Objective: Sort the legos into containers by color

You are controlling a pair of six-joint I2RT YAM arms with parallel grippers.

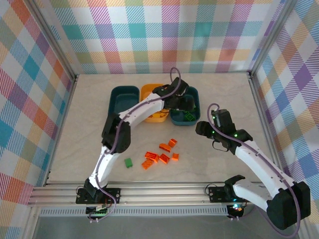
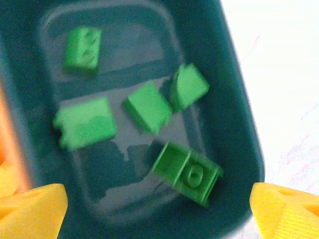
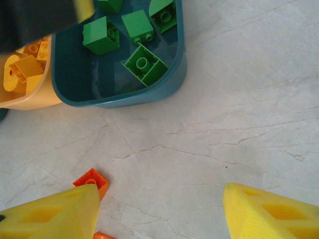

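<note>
Tubs sit in a row at the table's (image 1: 224, 89) far side: left teal tub (image 1: 124, 99), yellow-orange tub (image 1: 152, 92) in the middle, right teal tub (image 1: 192, 119), each touching or just beside the next. Left gripper (image 2: 159, 214) hangs over the right teal tub, jaws spread wide, nothing between them. Below it five green bricks (image 2: 148, 107) lie loose on the tub floor, one turned underside up. Yellow bricks (image 3: 25, 67) lie in the yellow-orange tub. Right gripper (image 3: 159, 214) hovers over bare table near the right teal tub's near wall, jaws wide apart and empty. Orange-red bricks (image 1: 162, 154) lie clustered on the table between the arms; lone green brick (image 1: 128, 162) rests just left of them.
</note>
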